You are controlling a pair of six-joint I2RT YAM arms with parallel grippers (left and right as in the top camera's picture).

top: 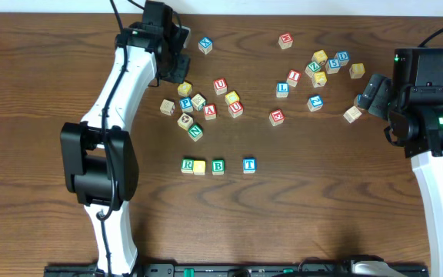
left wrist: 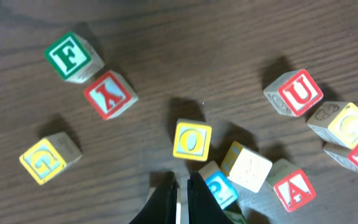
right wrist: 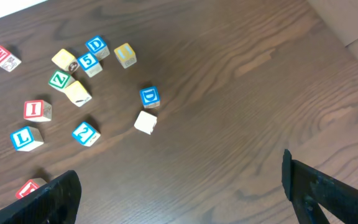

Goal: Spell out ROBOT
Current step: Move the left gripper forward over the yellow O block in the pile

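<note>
Near the table's front, a row reads green R [top: 188, 165], a yellow-faced cube [top: 199, 165], green B [top: 218, 165], a gap one cube wide, then blue T [top: 249, 165]. A yellow O cube [left wrist: 192, 140] sits at the back edge of the loose pile, also visible from overhead [top: 184, 89]. My left gripper [left wrist: 182, 196] is shut and holds nothing. Its tips hover just short of the O cube, beside a blue-lettered cube [left wrist: 220, 186]. My right gripper [right wrist: 185, 186] is open over bare table at the right side [top: 369, 92].
Loose cubes crowd the O: a pale cube [left wrist: 247, 167], red A [left wrist: 294, 190], red U [left wrist: 300, 93], red X [left wrist: 109, 94], green F [left wrist: 72, 57], yellow G [left wrist: 44, 160]. A second scatter lies at the back right, including blue L [top: 282, 89] and blue D [right wrist: 150, 97].
</note>
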